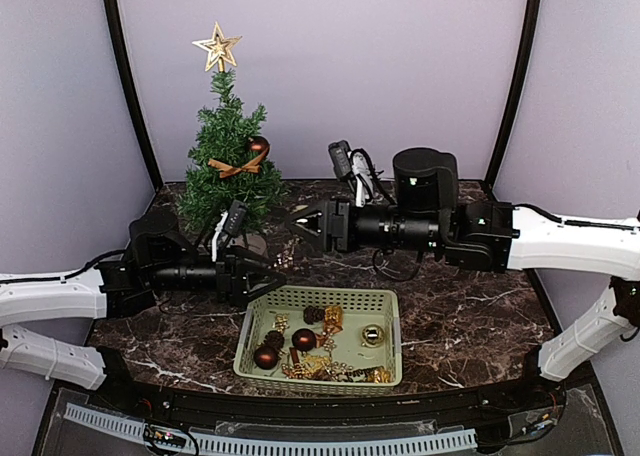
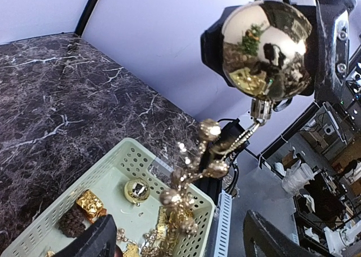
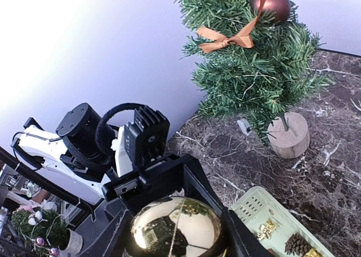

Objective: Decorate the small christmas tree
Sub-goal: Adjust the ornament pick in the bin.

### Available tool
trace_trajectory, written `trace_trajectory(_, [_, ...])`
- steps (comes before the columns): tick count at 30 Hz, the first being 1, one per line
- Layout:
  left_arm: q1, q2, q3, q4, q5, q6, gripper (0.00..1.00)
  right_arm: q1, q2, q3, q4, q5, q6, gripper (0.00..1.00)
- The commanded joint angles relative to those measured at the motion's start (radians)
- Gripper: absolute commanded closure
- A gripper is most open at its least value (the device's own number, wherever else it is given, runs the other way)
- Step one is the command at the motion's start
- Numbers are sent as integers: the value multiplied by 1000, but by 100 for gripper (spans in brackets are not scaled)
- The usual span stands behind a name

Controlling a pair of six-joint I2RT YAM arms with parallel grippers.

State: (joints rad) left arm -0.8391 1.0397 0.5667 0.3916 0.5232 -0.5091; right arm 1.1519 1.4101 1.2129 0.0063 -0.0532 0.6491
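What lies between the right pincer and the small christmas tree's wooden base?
Only bare marble table, seen in the right wrist view, separates the right pincer, holding a gold ball, from the small christmas tree.

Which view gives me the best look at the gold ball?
Left wrist: the gold ball shows whole, with a bead string hanging below. Right wrist crops its lower part; in top external I can't make it out.

I'm seeing a gold bauble (image 2: 265,45) held aloft, its bead garland (image 2: 194,172) trailing in the air behind the green basket (image 2: 148,162) sitting on the table (image 2: 67,99).
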Motion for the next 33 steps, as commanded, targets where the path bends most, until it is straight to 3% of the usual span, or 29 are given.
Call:
trace_trajectory(1, [-33,28,52,89,41,48,20,5,-19,3,104,-45,5,54])
trace_trajectory(15, [-65,160,87,283,55,4,23,5,-12,10,145,-78,4,54])
trace_trajectory(17, [-67,162,89,276,57,2,30,6,-12,9,147,-76,5,54])
trace_trajectory(20, [-67,155,80,268,55,-7,51,6,-10,5,154,-73,6,54])
trace_trajectory(22, [-68,146,72,263,49,-13,61,5,-10,2,156,-74,6,54])
trace_trajectory(33, [-72,135,70,263,33,-22,80,5,-22,-21,179,-70,18,55])
